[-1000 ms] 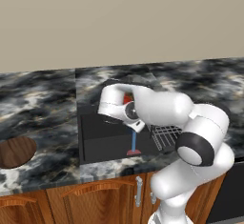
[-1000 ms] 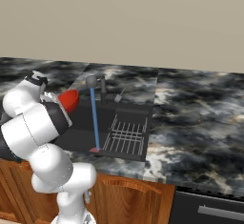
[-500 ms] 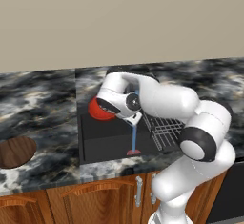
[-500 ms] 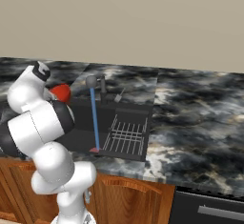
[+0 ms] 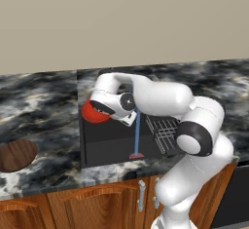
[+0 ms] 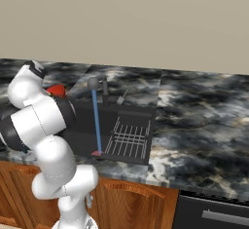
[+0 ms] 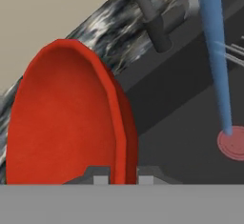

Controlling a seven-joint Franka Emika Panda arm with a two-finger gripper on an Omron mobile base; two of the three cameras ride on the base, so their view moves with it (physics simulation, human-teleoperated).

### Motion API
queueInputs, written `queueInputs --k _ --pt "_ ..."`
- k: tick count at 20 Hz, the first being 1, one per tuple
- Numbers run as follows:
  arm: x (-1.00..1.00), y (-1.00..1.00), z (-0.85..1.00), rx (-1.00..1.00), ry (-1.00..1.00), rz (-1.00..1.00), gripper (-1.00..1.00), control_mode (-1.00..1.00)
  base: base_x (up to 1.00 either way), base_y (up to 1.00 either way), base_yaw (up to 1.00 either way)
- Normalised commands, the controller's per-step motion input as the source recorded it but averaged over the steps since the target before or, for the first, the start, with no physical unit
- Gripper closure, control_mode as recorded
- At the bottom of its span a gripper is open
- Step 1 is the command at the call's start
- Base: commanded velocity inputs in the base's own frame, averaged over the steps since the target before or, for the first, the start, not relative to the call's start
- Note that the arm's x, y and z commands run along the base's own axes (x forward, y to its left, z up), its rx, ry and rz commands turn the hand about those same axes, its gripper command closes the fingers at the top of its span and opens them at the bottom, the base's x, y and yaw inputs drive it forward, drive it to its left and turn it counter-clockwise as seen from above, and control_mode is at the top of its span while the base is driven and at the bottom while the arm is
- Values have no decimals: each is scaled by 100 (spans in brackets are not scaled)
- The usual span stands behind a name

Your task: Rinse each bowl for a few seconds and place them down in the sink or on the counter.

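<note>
My gripper [image 7: 120, 175] is shut on the rim of the red bowl [image 7: 62, 123], which stands tilted on edge. The red bowl [image 5: 93, 113] hangs over the left edge of the dark sink [image 5: 109, 140], with the gripper [image 5: 100, 108] just right of it. From the other side the red bowl [image 6: 56, 90] peeks out behind my arm. A blue water stream [image 5: 137, 135] falls from the faucet [image 6: 104, 84] into the basin, to the right of the bowl and apart from it. The brown wooden bowl [image 5: 17, 155] rests on the counter [image 5: 39, 101] at far left.
A wire rack [image 5: 163, 130] lies in the right part of the sink. The faucet [image 7: 150, 13] stands at the back rim. Marbled counter [image 6: 204, 116] stretches to the right of the basin. Wooden cabinets run below the counter's front edge.
The arm has swung the red bowl leftward, out from under the water stream to the sink's left edge. The grip stays shut and the water keeps running.
</note>
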Motion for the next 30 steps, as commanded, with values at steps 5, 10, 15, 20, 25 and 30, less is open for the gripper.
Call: queueInputs --k 5,10,15,20,25,30 --pt "16 49 8 -9 10 0 100 -100 0 0 0" --pt "15 50 6 -8 7 -1 100 -100 0 0 0" --pt "15 50 4 -7 7 0 100 -100 0 0 0" --pt "16 49 0 -7 8 -1 100 -100 0 0 0" --pt "19 40 0 -9 4 -6 100 -100 0 0 0" --pt "19 38 -2 -11 2 -7 100 -100 0 0 0"
